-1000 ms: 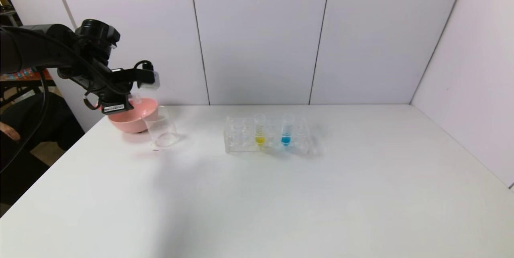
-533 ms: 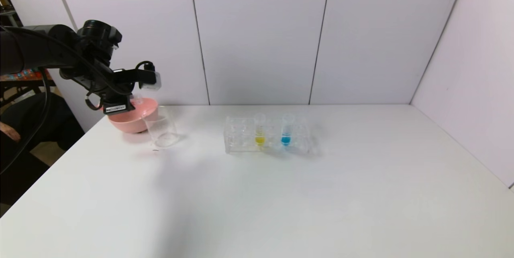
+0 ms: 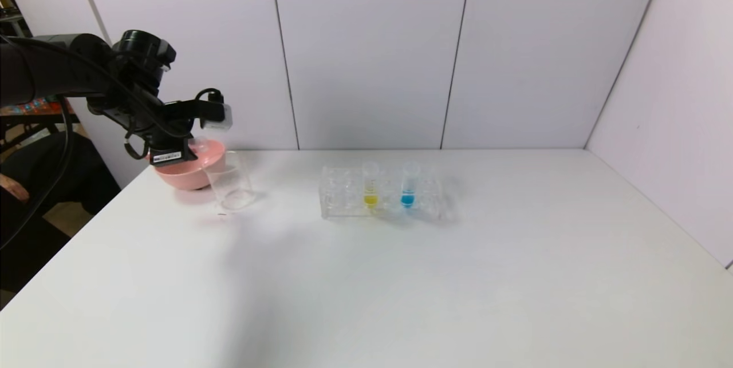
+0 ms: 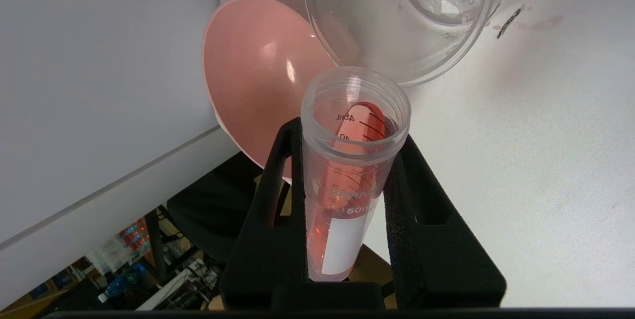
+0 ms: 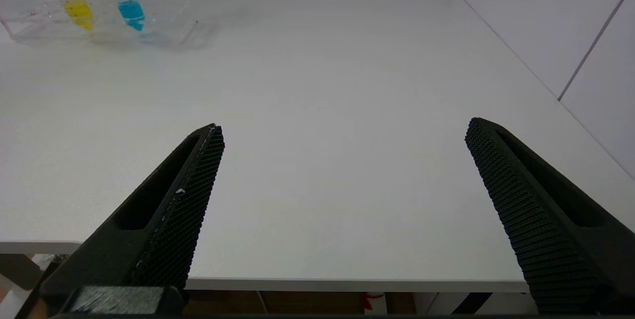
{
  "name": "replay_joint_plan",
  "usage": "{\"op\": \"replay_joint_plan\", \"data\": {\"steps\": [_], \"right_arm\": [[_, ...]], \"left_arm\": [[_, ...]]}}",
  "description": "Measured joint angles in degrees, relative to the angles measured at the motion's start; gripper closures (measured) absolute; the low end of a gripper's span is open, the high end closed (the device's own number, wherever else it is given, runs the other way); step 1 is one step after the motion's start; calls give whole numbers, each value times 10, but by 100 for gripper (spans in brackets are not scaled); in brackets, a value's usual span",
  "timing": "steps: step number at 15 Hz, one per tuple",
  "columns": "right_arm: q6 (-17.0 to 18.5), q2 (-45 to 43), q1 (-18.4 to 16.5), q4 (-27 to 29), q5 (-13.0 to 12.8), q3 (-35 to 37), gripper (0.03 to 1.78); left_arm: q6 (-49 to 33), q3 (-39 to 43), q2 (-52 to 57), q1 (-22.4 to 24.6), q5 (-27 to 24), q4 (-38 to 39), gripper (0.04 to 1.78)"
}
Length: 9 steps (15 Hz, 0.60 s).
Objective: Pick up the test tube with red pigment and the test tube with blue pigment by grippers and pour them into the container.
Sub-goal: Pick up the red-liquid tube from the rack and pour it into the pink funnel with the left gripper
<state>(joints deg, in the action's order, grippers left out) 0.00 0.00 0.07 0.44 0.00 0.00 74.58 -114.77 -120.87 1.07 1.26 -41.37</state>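
Left gripper [image 4: 349, 180] clamped on the test tube with red pigment [image 4: 347, 185], tilted over the pink bowl [image 3: 192, 170] beside the container [image 3: 230, 180] (far left). Right gripper [image 5: 342, 180] parked near, fingers wide apart. Test tube with blue pigment [image 3: 408, 186] upright in the rack [image 3: 343, 196].

A lab-style test booth — a plain white table [image 3: 401, 276] boxed in by bare white wall panels [image 3: 366, 53] from ten to two o'clock. Labware sets the tone: a clear tube rack [image 3: 381, 193] at twelve o'clock with graduated tubes of yellow and blue liquid, a clear beaker [image 3: 230, 180] and pink bowl [image 3: 189, 172] at ten — cluttered equipment shelves [image 4: 149, 269] show below the table edge.
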Motion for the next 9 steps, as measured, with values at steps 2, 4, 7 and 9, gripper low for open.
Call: {"op": "replay_joint_plan", "data": {"steps": [2, 4, 7, 9], "right_arm": [[0, 0, 0, 0, 0, 0, 4], [0, 0, 0, 0, 0, 0, 4], [0, 0, 0, 0, 0, 0, 4], [0, 0, 0, 0, 0, 0, 4]], "left_arm": [[1, 0, 0, 0, -7, -6, 136], [2, 0, 0, 0, -7, -8, 136], [3, 0, 0, 0, -7, -10, 136], [2, 0, 0, 0, -5, -9, 136]]}}
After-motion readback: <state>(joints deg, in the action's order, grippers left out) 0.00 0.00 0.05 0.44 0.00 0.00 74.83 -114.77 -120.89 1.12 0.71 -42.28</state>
